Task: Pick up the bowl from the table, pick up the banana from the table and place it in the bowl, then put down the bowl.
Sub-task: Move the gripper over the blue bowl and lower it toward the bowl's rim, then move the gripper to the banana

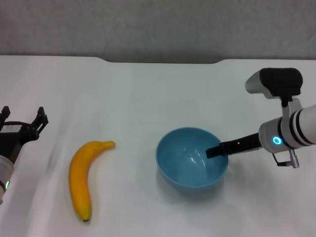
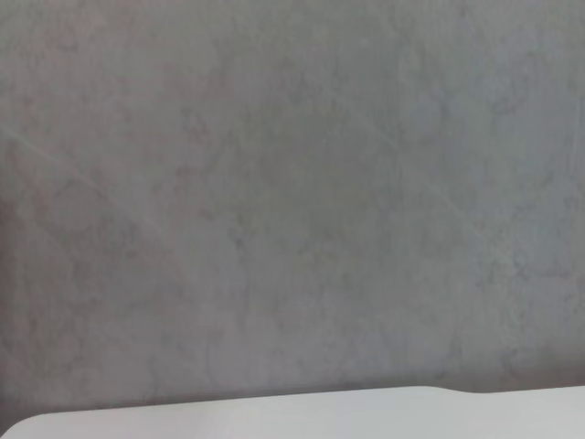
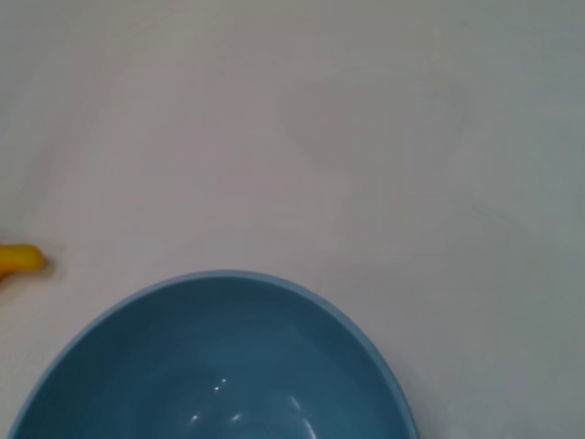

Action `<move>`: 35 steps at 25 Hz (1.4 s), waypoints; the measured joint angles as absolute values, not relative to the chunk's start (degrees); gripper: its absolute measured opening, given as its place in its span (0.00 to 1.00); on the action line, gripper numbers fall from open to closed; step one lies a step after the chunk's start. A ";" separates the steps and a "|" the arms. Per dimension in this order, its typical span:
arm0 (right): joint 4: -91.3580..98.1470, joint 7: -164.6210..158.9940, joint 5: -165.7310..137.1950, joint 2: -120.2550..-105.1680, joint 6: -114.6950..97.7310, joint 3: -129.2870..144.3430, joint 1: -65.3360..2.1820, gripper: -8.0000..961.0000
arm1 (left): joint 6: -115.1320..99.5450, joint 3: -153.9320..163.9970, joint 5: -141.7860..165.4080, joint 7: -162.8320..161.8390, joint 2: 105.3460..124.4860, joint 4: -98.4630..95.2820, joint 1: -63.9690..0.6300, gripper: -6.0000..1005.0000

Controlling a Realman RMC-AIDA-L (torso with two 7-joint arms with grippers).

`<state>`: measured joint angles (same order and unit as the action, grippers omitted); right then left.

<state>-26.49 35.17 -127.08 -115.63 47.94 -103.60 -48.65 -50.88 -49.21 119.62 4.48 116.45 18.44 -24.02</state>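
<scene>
**Right gripper at the bowl's rim, banana lying free**

Wide, plain white tabletop, with a shallow notch cut into the far edge. Grey wall behind, filling most of the left wrist view above a strip of the same white surface.

Round, deep, light-blue glossy bowl standing upright on the tabletop, right of centre; seen close in the right wrist view, with bare white surface beyond it.

Curved yellow-orange banana lying flat on the tabletop just left of the bowl, apart from it, stem tip toward the bowl and dark end toward the near edge. Only the tip showing at the margin of the right wrist view.

Right gripper reaching in from the right, one dark finger over the rim inside the bowl on its right side; opening and grip on the rim: cannot tell.

Left gripper at the far left edge, above the tabletop, well apart from the banana, black fingers spread wide, holding nothing.
</scene>
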 joint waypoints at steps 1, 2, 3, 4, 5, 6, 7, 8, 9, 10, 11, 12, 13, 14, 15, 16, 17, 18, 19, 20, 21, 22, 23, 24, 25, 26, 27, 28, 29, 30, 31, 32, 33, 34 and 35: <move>-26.58 35.27 -126.85 -115.68 47.72 -103.17 -48.65 0.71 | -50.88 -49.22 119.63 4.48 116.45 18.45 -24.04 0.90; -26.66 35.58 -126.36 -115.71 47.62 -102.74 -48.65 0.71 | -50.87 -49.22 119.69 4.48 116.45 18.46 -24.04 0.90; -26.71 35.98 -125.74 -115.72 47.58 -102.43 -48.65 0.70 | -50.86 -49.21 119.69 4.48 116.45 18.46 -24.04 0.90; -26.72 37.79 -123.57 -115.72 47.56 -102.11 -48.58 0.70 | -50.84 -49.21 119.70 4.48 116.45 18.46 -24.04 0.90; -26.72 37.79 -123.57 -115.72 47.56 -102.11 -48.58 0.70 | -50.77 -49.21 119.71 4.48 116.45 18.46 -24.03 0.90; -26.72 38.92 -122.47 -115.73 47.56 -102.09 -48.44 0.69 | -50.61 -49.22 119.71 4.48 116.45 18.46 -24.02 0.90; -26.72 39.88 -121.48 -115.72 47.55 -102.09 -48.31 0.69 | -50.36 -49.21 119.71 4.48 116.45 18.46 -23.99 0.90; -26.72 40.69 -120.62 -115.72 47.55 -102.04 -48.18 0.67 | -50.15 -49.21 119.71 4.48 116.45 18.46 -23.97 0.90; -26.72 41.27 -119.96 -115.73 47.54 -101.87 -48.11 0.66 | -49.94 -49.21 119.71 4.48 116.45 18.46 -23.94 0.90; -26.72 41.76 -119.32 -115.75 47.54 -101.58 -48.06 0.64 | -49.88 -49.22 119.71 4.48 116.45 18.46 -23.92 0.90; -26.72 42.07 -118.70 -115.77 47.53 -101.04 -48.03 0.62 | -49.84 -49.21 119.71 4.48 116.45 18.46 -23.89 0.90; -26.72 42.15 -118.35 -115.79 47.49 -100.51 -48.00 0.61 | -49.82 -49.22 119.71 4.49 116.45 18.46 -23.86 0.90; -26.72 42.22 -117.99 -115.80 47.40 -99.88 -47.98 0.59 | -49.80 -49.21 119.71 4.52 116.45 18.46 -23.85 0.90; -26.68 42.23 -117.78 -115.79 47.22 -99.25 -47.97 0.57 | -49.79 -49.24 119.71 4.62 116.45 18.46 -23.85 0.90; -26.58 42.30 -117.74 -115.79 46.99 -98.78 -47.97 0.56 | -49.79 -49.34 119.71 4.83 116.45 18.46 -23.84 0.90; -26.46 42.37 -117.75 -115.76 46.79 -98.44 -47.96 0.54 | -49.79 -49.41 119.71 4.98 116.45 18.46 -23.83 0.90; -26.33 42.44 -117.77 -115.74 46.61 -98.07 -47.93 0.52 | -49.79 -49.57 119.69 5.14 116.45 18.46 -23.82 0.90; -26.30 42.48 -117.81 -115.72 46.35 -97.66 -47.84 0.51 | -49.80 -49.65 119.67 5.20 116.44 18.46 -23.77 0.90; -26.32 42.49 -117.84 -115.70 46.05 -97.21 -47.66 0.46 | -49.81 -49.70 119.64 5.20 116.43 18.46 -23.70 0.90; -26.55 42.49 -117.80 -115.66 45.63 -96.77 -47.41 0.41 | -49.81 -49.71 119.59 5.21 116.40 18.46 -23.64 0.90; -26.72 42.49 -117.75 -115.64 45.30 -96.48 -47.22 0.37 | -49.81 -49.73 119.57 5.21 116.39 18.46 -23.58 0.90; -26.96 42.48 -117.67 -115.61 44.83 -96.20 -46.91 0.32 | -49.81 -49.73 119.56 5.22 116.39 18.46 -23.55 0.90; -27.07 42.42 -117.66 -115.61 44.50 -96.12 -46.71 0.27 | -49.76 -49.62 119.56 5.21 116.38 18.46 -23.55 0.90; -27.14 42.37 -117.66 -115.60 44.24 -96.08 -46.57 0.20 | -49.68 -49.54 119.57 5.17 116.38 18.46 -23.55 0.90; -27.18 42.25 -117.66 -115.61 43.74 -96.08 -46.30 0.13 | -49.31 -49.42 119.58 4.98 116.37 18.60 -23.55 0.90; -27.25 42.19 -117.62 -115.63 43.21 -96.07 -46.01 0.06 | -48.83 -49.35 119.58 4.85 116.36 18.82 -23.59 0.90; -27.31 42.17 -117.57 -115.64 42.73 -96.07 -45.69 0.06 | -48.24 -49.29 119.60 4.75 116.36 19.16 -23.68 0.90; -27.50 42.17 -117.32 -115.66 42.21 -96.07 -45.19 0.06 | -47.83 -49.26 119.62 4.78 116.36 19.57 -23.75 0.90; -27.68 42.20 -117.01 -115.68 41.84 -96.07 -44.77 0.05 | -47.44 -49.25 119.65 4.87 116.36 20.06 -23.87 0.91; -27.97 42.28 -116.54 -115.71 41.55 -96.02 -44.19 0.05 | -47.25 -49.23 119.67 4.93 116.36 20.50 -23.91 0.91; -28.49 42.42 -116.14 -115.73 41.34 -95.83 -43.47 0.05 | -46.94 -49.18 119.69 4.96 116.36 21.30 -23.88 0.91; -29.04 42.50 -115.84 -115.75 41.10 -95.57 -42.79 0.04 | -46.58 -49.10 119.72 4.98 116.36 21.97 -23.82 0.91; -30.05 42.54 -115.52 -115.77 40.72 -95.02 -41.76 0.04 | -45.76 -48.82 119.74 5.01 116.37 22.97 -23.66 0.91; -31.12 42.57 -115.11 -115.78 40.30 -94.41 -40.73 0.04 | -44.60 -48.39 119.75 5.10 116.33 24.13 -23.60 0.91; -32.39 42.59 -114.50 -115.78 39.81 -93.60 -39.51 0.04 | -43.26 -47.81 119.78 5.24 116.26 25.46 -23.62 0.91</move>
